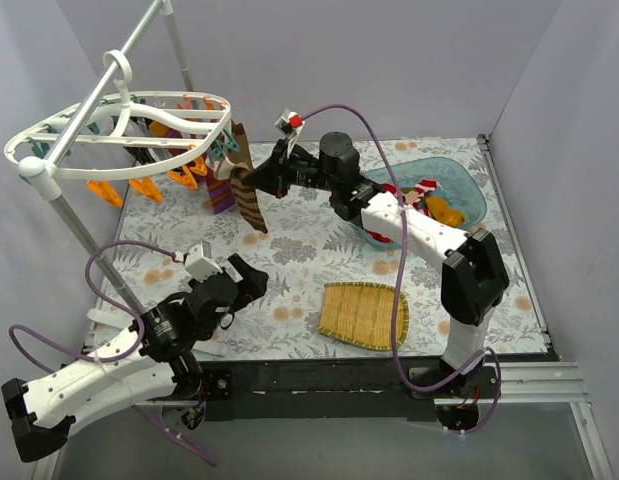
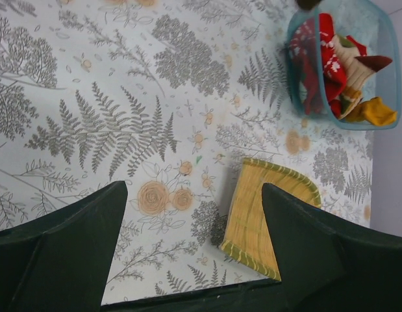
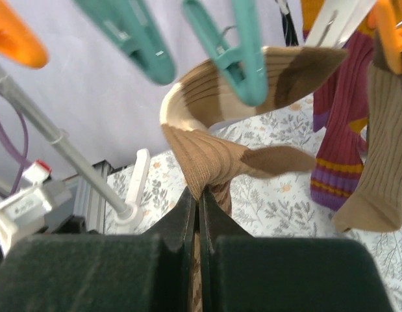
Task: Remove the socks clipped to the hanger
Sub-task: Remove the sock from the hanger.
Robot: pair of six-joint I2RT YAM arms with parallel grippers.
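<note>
Right gripper (image 1: pixel 264 182) pinches tan-brown sock (image 1: pixel 251 205) below hanger (image 1: pixel 179 96)
Top: sock hangs at hanger's 4 o'clock, long axis vertical; left wrist: left gripper (image 2: pixel 194 195) spread, hanger out of view; right wrist: sock runs 12 o'clock from closed jaws to teal clip (image 3: pixel 243 58).

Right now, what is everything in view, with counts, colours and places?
hanger: one, white, far left, on the stand
stand: one, grey-white, far left
clips: many, orange and teal, under the hanger
hanging socks: several, maroon, purple-striped, tan-brown, hanger's right end
bin: one, translucent blue, far right
loose socks: a few, red-white, orange, in the bin
woven tray: one, yellow, near centre
tablecloth: one, floral grey-white, over the table
left gripper: one, black, open above the tablecloth
right gripper: one, black, shut on a clipped tan-brown sock
</note>
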